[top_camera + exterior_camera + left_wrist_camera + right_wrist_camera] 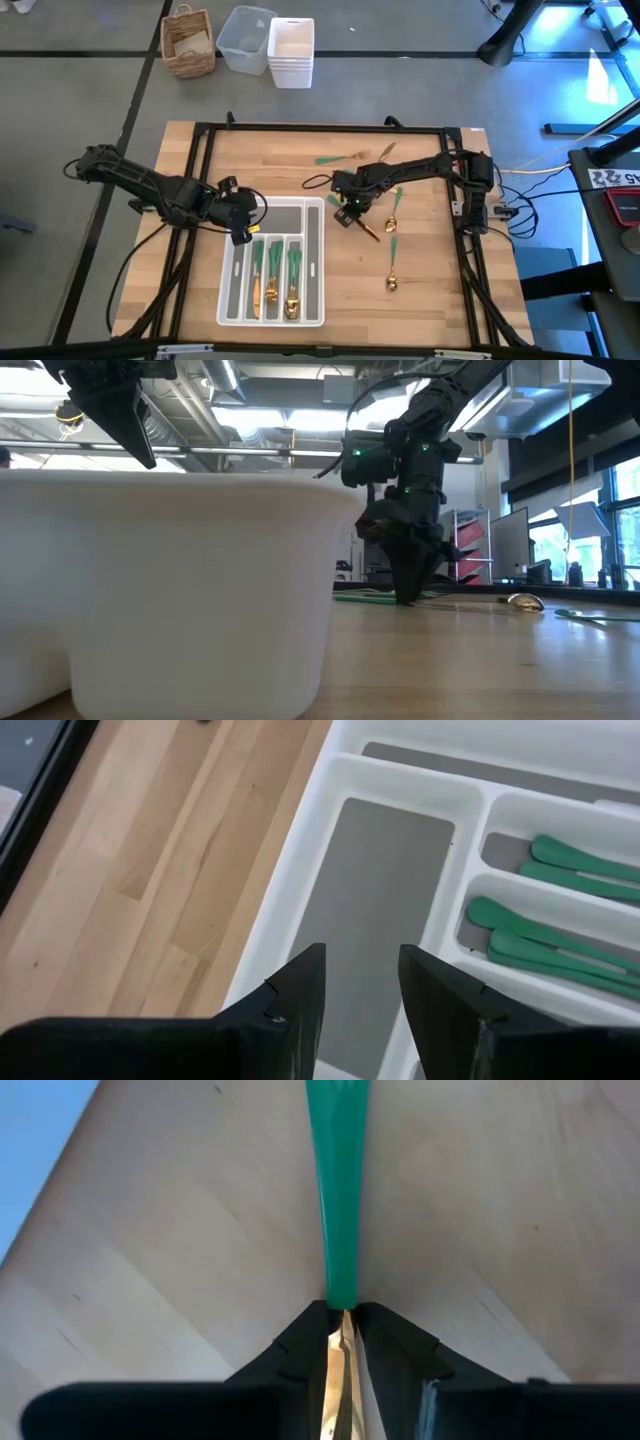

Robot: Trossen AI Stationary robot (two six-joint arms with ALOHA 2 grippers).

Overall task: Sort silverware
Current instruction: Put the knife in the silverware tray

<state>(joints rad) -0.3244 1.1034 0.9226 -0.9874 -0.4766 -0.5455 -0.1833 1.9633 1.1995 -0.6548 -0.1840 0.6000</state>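
Observation:
The white organizer tray (312,262) sits at the table's near left and holds several green-handled gold pieces (272,272) in its middle compartments. My left gripper (362,990) hovers open over the tray's far left corner, above a bare grey-lined compartment (375,890). My right gripper (350,211) stands at the table's middle, shut on one piece of silverware (366,229) that lies on the wood. Four more loose pieces lie on the table: a fork (345,157) and another piece toward the far edge and two spoons (394,212) (392,270) to the right. My right gripper pinches the piece between its two fingers at the gold neck (340,1345), right where the green handle (338,1210) begins. The fingers (408,585) point down from above and reach the tabletop. The handle runs straight ahead of them along the wood.
A black frame (200,190) borders the wooden table. Beyond the far edge stand a wicker basket (190,42), a clear plastic bin (245,38) and a stack of white containers (291,52). In the low view the tray's white wall (180,580) fills the left half.

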